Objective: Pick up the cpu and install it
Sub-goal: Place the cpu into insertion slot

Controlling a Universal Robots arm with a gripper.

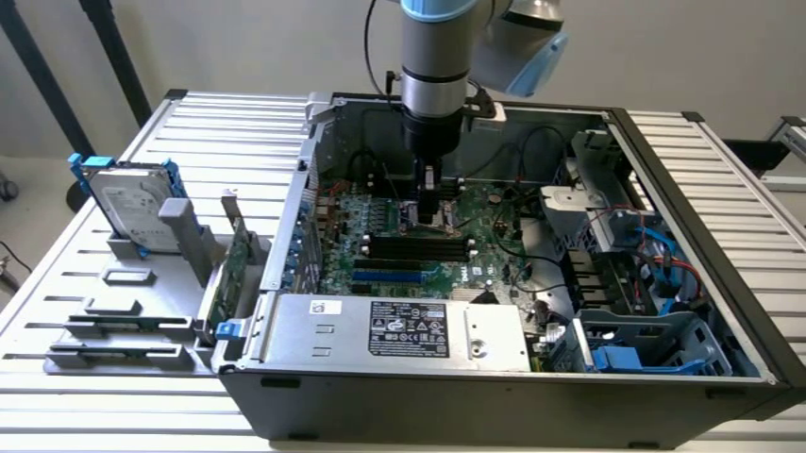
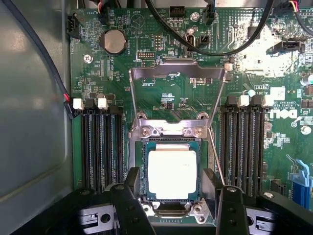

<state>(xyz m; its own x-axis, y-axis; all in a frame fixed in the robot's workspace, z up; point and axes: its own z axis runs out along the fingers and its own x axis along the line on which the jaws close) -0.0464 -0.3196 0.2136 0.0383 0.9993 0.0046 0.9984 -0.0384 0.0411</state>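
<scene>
The tool (image 2: 171, 176) stands open, its fingers (image 2: 128, 200) straddling the cpu (image 2: 172, 167), which lies flat in the socket (image 2: 171, 131) on the motherboard (image 2: 112, 68), with the load plate (image 2: 177, 72) raised. Seating it well, I judge, means keeping the chip level and square to the socket, with no sideways drag. A DELL logo (image 2: 289, 114) reads on the board; the smaller print is illegible

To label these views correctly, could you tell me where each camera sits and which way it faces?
Exterior view: off the arm, raised beside the open computer case, looking down into it; the arm and gripper show.
Wrist view: on the wrist, facing straight down at the cpu in its socket; its fingers flank it.
Shared: the motherboard and gripper.
</scene>
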